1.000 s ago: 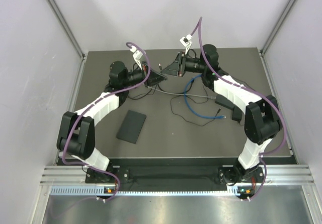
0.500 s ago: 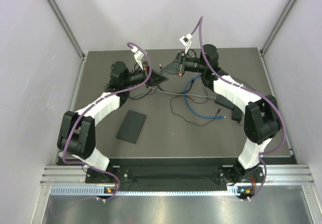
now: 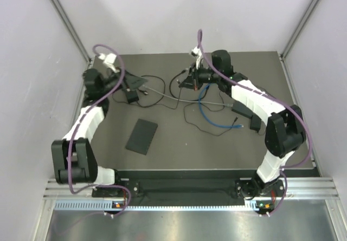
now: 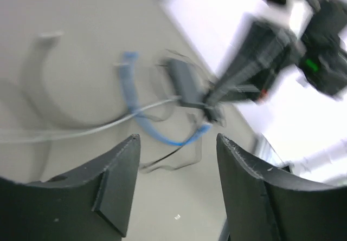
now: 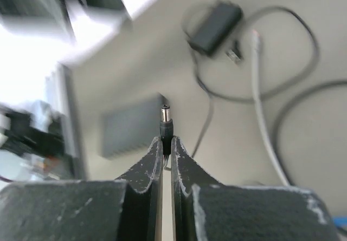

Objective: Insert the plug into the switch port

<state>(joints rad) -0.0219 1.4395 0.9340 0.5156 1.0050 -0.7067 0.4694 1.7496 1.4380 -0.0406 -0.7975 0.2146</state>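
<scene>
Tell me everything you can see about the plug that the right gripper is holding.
The plug is a round barrel connector with a black body and a lighter, metal-looking tip. In the right wrist view it stands upright, its lower part pinched between the closed fingers of the right gripper, tip sticking out beyond them. It is held clear of the table; its cable is hidden.

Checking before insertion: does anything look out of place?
Loose cables sprawl in loops mid-table. The right gripper pinches the plug, well away from the switch, which lies flat and unheld.
</scene>
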